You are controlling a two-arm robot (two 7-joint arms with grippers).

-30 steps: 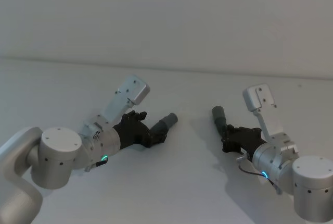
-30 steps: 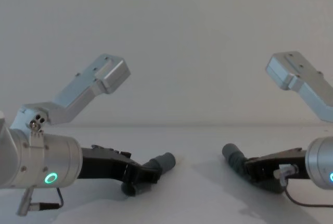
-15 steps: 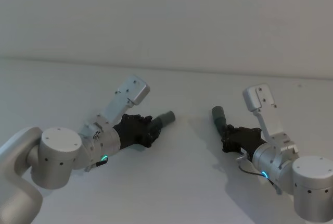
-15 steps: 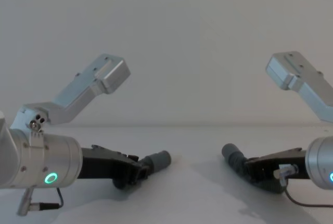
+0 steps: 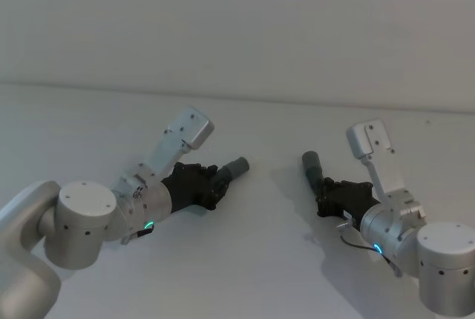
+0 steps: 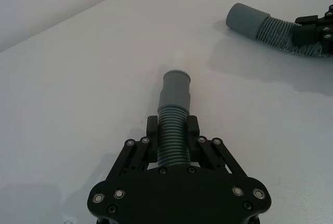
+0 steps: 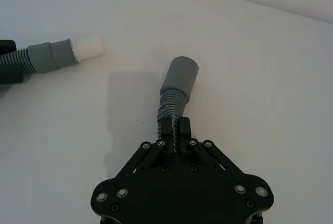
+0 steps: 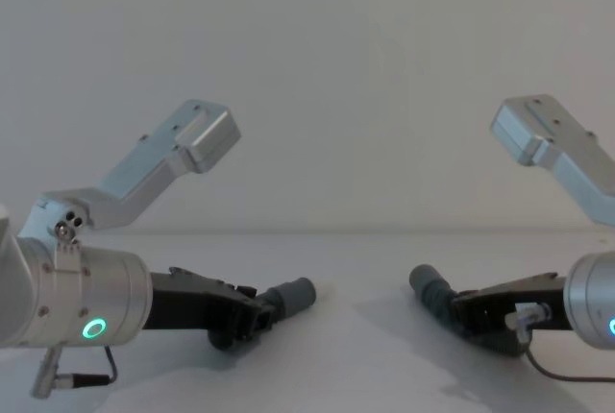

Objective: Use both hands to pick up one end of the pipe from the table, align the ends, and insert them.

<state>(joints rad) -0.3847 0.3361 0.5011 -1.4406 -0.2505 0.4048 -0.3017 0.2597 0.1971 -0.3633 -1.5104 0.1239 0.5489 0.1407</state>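
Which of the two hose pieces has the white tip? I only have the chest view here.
Observer: The left hose piece. The right wrist view shows a white tip on its end.
Operator: Is the left gripper actually gripping it?
Observer: Yes. In the left wrist view the left gripper has its jaws closed on the ribbed part.
Operator: And the right side?
Observer: In the right wrist view the right gripper pinches the ribs of the right hose piece, whose end is plain grey.
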